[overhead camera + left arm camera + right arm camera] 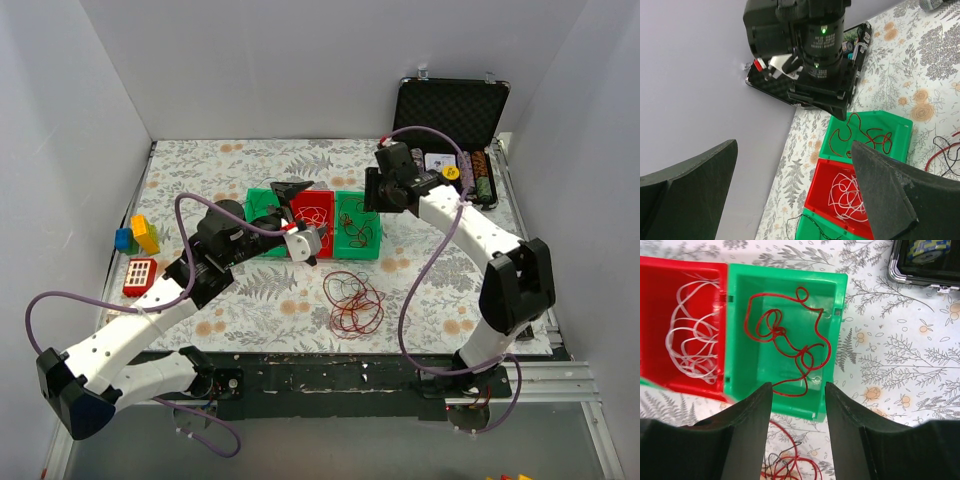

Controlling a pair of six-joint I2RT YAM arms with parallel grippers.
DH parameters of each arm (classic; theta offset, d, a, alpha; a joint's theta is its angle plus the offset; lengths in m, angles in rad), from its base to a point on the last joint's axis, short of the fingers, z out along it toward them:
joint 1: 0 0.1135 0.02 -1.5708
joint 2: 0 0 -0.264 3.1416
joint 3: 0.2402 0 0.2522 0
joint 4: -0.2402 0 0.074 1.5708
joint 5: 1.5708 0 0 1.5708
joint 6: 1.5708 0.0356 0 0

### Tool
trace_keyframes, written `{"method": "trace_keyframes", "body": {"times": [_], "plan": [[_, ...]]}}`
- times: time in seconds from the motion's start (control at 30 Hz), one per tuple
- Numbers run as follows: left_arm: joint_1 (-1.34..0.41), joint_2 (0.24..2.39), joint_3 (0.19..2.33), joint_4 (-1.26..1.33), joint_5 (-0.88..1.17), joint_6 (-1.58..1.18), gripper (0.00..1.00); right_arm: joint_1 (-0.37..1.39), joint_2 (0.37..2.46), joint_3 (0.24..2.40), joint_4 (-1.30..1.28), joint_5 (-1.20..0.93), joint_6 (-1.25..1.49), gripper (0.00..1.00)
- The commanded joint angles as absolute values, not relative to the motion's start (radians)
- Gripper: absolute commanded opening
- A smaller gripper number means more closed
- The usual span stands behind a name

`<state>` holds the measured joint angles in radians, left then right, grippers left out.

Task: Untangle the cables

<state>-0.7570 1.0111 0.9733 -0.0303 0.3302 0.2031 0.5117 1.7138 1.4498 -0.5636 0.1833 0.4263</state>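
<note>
A tangle of thin red and dark cables (354, 303) lies on the floral mat in front of three bins; its top shows in the right wrist view (785, 465). The right green bin (358, 226) holds a loose red cable (785, 347). The red bin (312, 215) holds a whitish cable (690, 347). The left green bin (262, 207) holds a dark strand (812, 227). My left gripper (291, 192) is open and empty above the left and red bins (794, 145). My right gripper (372, 200) is open and empty over the right green bin's near edge (799, 386).
An open black case (450, 120) with poker chips stands at the back right. Coloured toy blocks (137, 236) and a red keypad-like toy (139, 275) sit at the left. White walls enclose the mat on three sides.
</note>
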Motion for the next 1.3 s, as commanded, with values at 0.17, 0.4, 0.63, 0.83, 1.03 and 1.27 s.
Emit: {"method": "trace_keyframes", "body": {"times": [0.17,0.4,0.63,0.83,1.03,1.27], "plan": [[-0.762,0.940,0.787,-0.006,0.387,0.111,0.98,0.535,1.333,1.096,-0.290,0.057,0.388,0.53],[-0.762,0.942,0.658,0.117,0.423,-0.090,0.98,0.673,1.187,0.807,-0.187,-0.071,0.387,0.54],[-0.761,1.100,0.630,0.138,0.627,-0.167,0.98,0.699,1.042,0.695,-0.129,-0.020,0.436,0.43],[-0.721,1.363,0.791,0.007,0.842,-0.157,0.81,0.698,0.872,0.595,-0.071,0.035,0.477,0.40],[-0.695,1.538,0.905,-0.120,0.914,-0.088,0.73,0.696,0.788,0.546,-0.067,0.090,0.471,0.36],[-0.689,1.658,0.972,-0.153,0.911,-0.028,0.56,0.695,0.790,0.566,-0.080,0.114,0.463,0.33]]}}
